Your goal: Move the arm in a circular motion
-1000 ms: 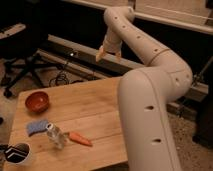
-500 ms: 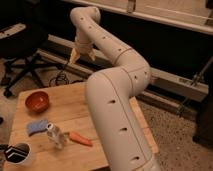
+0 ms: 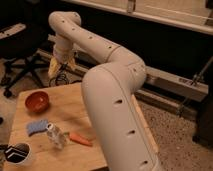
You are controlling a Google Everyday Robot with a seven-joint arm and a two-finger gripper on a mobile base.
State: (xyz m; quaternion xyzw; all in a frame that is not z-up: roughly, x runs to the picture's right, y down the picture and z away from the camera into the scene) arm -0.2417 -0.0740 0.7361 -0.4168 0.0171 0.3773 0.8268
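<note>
Since nothing needs grasping, the thick cream-white jointed tubular arm [image 3: 112,95] looks heavy and rigid, its tan gripper [image 3: 61,67] spread and empty near the light wooden table [image 3: 70,106].

The arm [image 3: 107,75] bends sharply, gripper [image 3: 61,66] hanging down at upper left

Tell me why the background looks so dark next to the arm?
Camera view: light falls mostly on the pale arm and the wooden table, hardly on the room behind; the gripper hangs above the table's far edge, against that dark backdrop.
</note>
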